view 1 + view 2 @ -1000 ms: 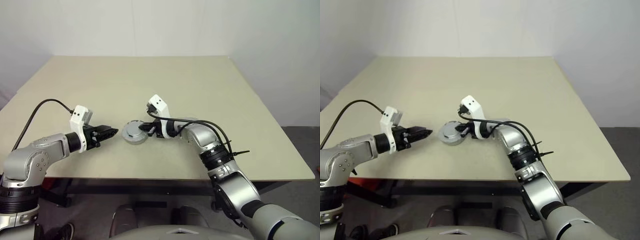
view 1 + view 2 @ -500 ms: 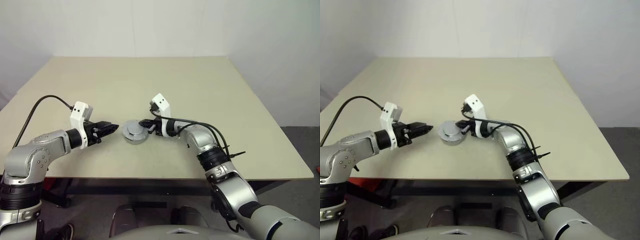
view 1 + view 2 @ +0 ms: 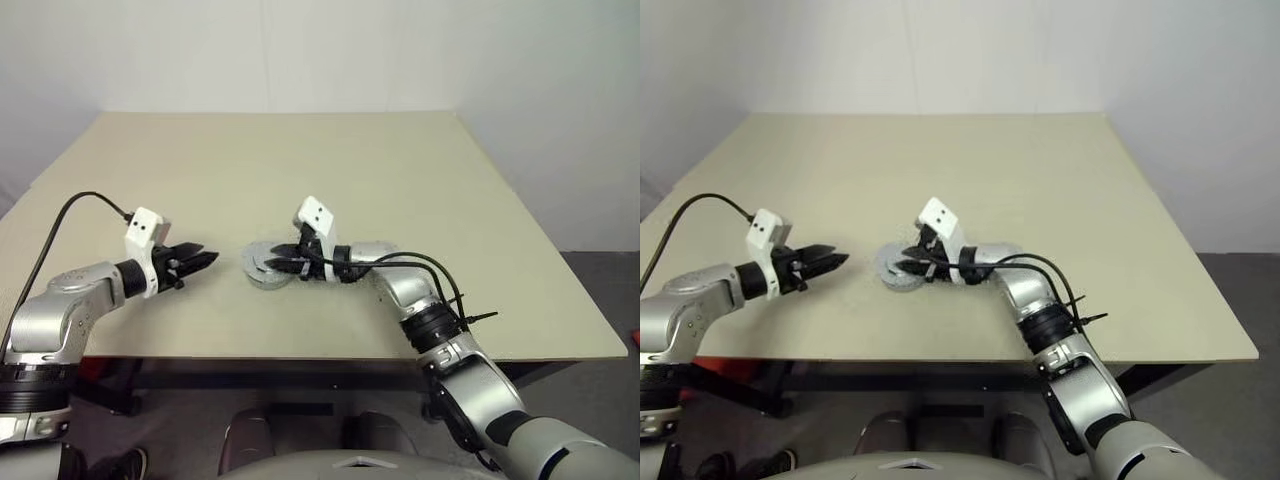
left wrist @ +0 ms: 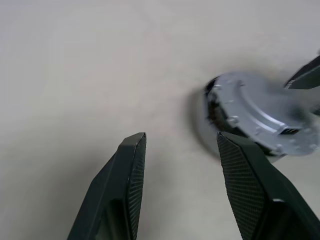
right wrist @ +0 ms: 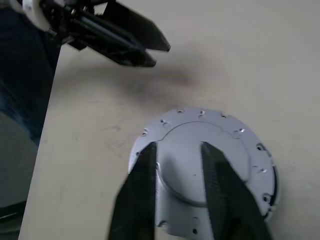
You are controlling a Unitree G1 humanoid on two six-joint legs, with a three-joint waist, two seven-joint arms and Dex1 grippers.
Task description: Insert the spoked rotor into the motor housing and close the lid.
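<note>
While the right gripper (image 3: 283,264) hovers parted over the lid (image 5: 207,170), its rigid, slick metal suggests gripping the rim; left gripper (image 3: 196,262) open, empty.

— Can you see inside the motor housing (image 4: 212,107)?
— No; the lid (image 5: 207,165) covers it, so your spoked rotor is hidden.
— And the lid's edge?
— In your left wrist view it's smeared, and the right gripper (image 3: 272,264) overlaps it.
</note>
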